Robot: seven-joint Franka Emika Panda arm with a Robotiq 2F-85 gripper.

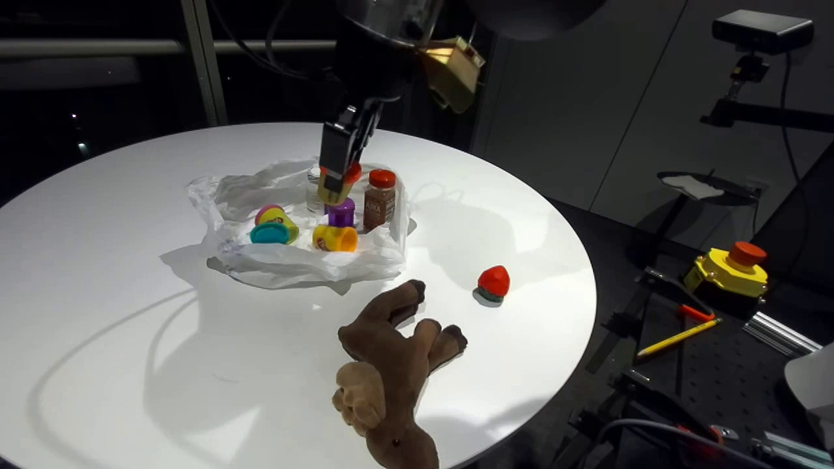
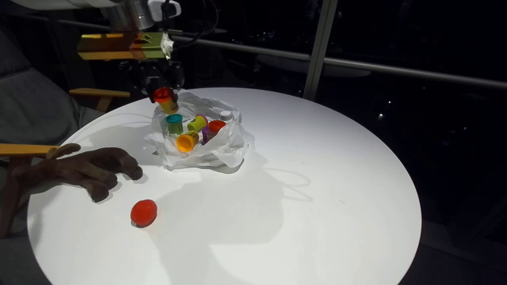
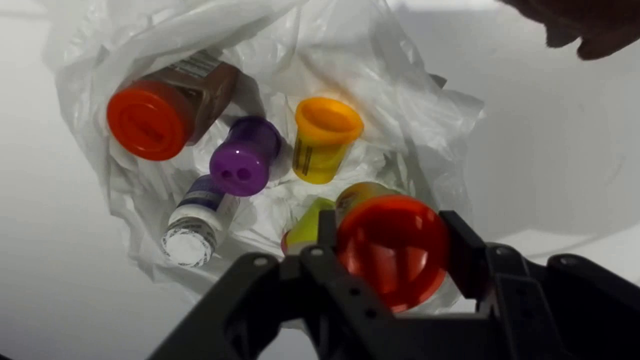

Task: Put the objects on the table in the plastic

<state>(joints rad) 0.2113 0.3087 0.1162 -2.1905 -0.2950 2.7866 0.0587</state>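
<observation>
A brown plush animal (image 1: 394, 358) lies on its side on the desk (image 1: 534, 228), its head by the near edge in an exterior view and one foot near the plastic bag (image 1: 306, 268). A red toy strawberry (image 1: 493, 281) sits apart from both, between the animal's feet and the right edge. Beyond that edge are a yellow box (image 1: 726, 277) with a red button and a pencil (image 1: 677, 339); in an exterior view a wooden armrest (image 2: 23, 149) shows just past the left edge, beside the animal. The bag rests toward the far edge in both exterior views, mouth up, its wrinkled sides slumped. Inside are an upright brown-filled bottle (image 1: 378, 210) with a red lid, partly covered by a fold in the wrist view, a purple cup (image 3: 242, 167), a white-capped bottle (image 3: 192, 235), an orange-rimmed yellow cup (image 3: 320, 150) on its side, a tipped yellow-green cup (image 2: 197, 123) with a pink end and a teal-topped cup (image 2: 174, 124). Above the bag hangs the tool (image 3: 392, 245), parted only as wide as the tilted red-topped cup (image 2: 168, 106) gripped between its two fingers; together they block part of the bag from the wrist view.
</observation>
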